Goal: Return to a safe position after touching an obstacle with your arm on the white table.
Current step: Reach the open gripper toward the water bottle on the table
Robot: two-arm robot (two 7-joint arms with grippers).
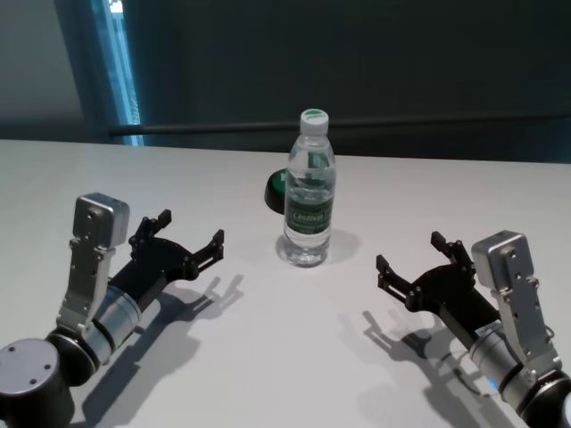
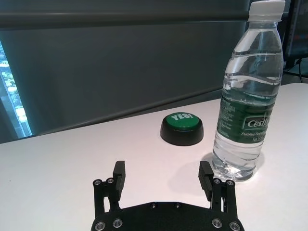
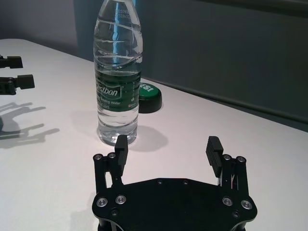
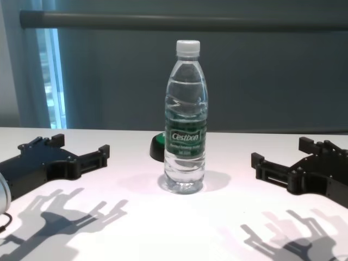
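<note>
Two black grippers hover low over the glossy white bench (image 1: 250, 357), probably drawn back to keep clear. The left gripper (image 1: 189, 236) has its fingers spread wide, holding nothing. Between both, well apart from each, stands the tall clear plastic water bottle with green label (image 1: 310, 192), upright, a low black-and-green round button (image 1: 275, 189) just behind. The right gripper (image 1: 415, 254) is equally wide open and empty.

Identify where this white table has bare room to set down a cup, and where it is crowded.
Bare patches lie between the left gripper and the bottle, and between the bottle and the right gripper. The near table is bare too. Crowded: behind the bottle, where the green button sits.
</note>
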